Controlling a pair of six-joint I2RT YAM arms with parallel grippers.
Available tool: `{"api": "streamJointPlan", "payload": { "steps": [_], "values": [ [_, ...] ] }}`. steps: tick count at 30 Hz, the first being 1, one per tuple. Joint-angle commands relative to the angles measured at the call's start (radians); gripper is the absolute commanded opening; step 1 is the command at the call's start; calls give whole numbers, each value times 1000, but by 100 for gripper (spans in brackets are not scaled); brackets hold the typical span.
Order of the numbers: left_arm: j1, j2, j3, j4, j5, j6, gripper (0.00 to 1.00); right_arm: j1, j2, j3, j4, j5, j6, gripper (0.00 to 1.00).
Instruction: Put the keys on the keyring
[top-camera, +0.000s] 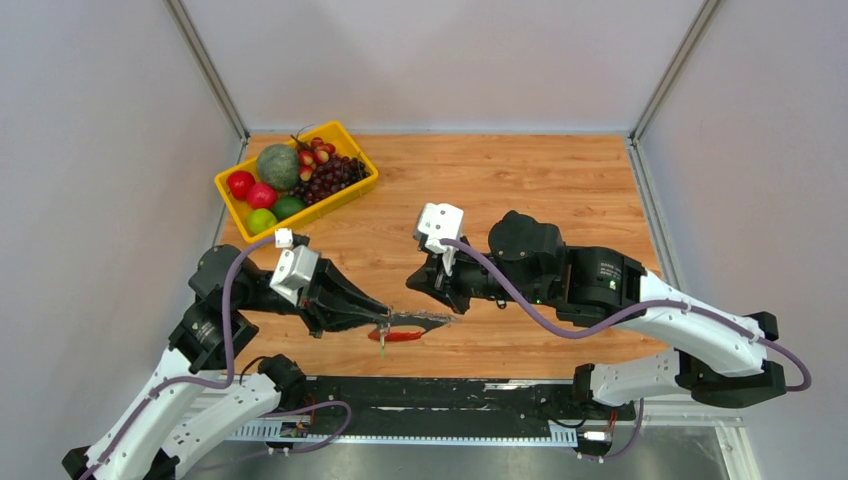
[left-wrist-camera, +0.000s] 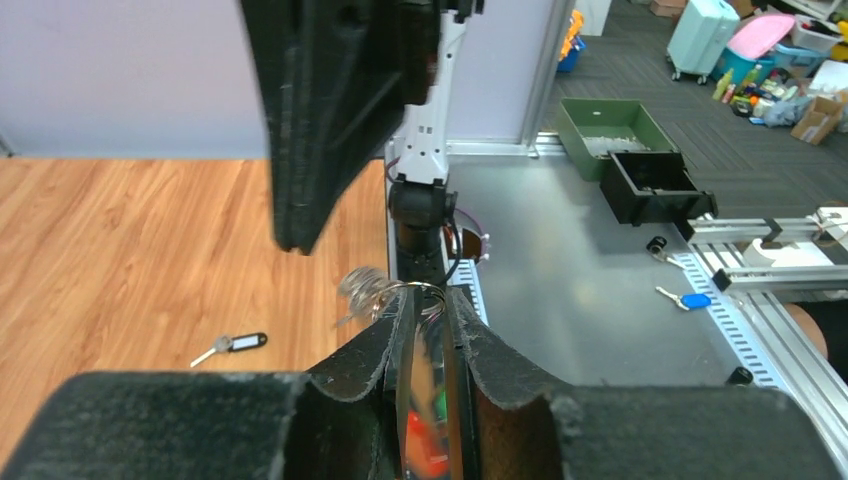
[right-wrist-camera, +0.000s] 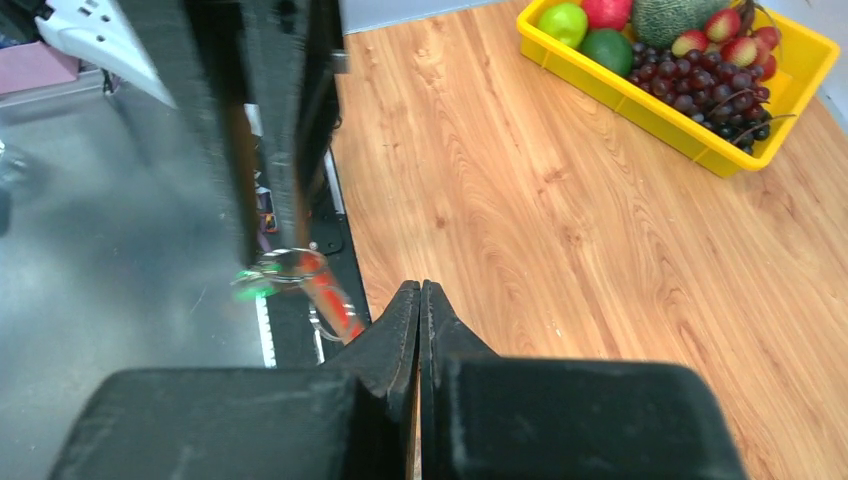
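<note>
Clamped nearly shut, the left claw (left-wrist-camera: 428, 305) pinches the keyring (left-wrist-camera: 365, 285) by its wire loops. Only a narrow slit shows between the fingers, and part of the wire loops stands just past their tips. The right claw (right-wrist-camera: 420, 295) is pressed tight on nothing, its tip just beside the keyring on the side away from the arm bases.

I judge we are at the pickup step: the keyring is held up and presented, but the key (left-wrist-camera: 230, 345) is not yet in hand. It lies flat on the wooden table (left-wrist-camera: 120, 250), lower than the keyring and well apart from it, farther in from the near edge. I can find it only in the left wrist view.

Next I would open the right claw, bring it down over the key and take it so the hole end stays free for threading. It is thin and flat on the wood, so I expect a fussy grasp.

The key is tiny, with a silver blade and a dark head. From the keyring hang a red tag (top-camera: 397, 337) underneath, a small green bit (right-wrist-camera: 255, 288) and a grey serrated piece (top-camera: 428, 320) that points toward the right arm.
</note>
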Motion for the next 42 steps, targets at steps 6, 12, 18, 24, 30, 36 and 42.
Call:
{"api": "streamJointPlan", "payload": {
  "steps": [6,12,18,24,30,36,42],
  "values": [
    [-2,-36,24,-5,40,-7,21,-14,-23,16,14,-57,21,0],
    [-2,-47,18,-37,-14,40,15,-12,-48,-27,22,-38,22,0],
    [-2,-36,-12,-83,-106,57,12,-14,-67,-109,32,20,53,1],
    [-2,-40,-75,-61,-190,19,17,-41,-112,-271,52,42,124,30],
    [-2,-57,-198,74,-279,-131,35,-127,-162,-467,79,-5,272,51],
    [-2,-54,-307,181,-308,-226,57,-182,-167,-657,70,-4,491,57],
    [-2,-63,-348,147,-387,-221,72,-187,-141,-827,73,23,650,61]
  ]
}}
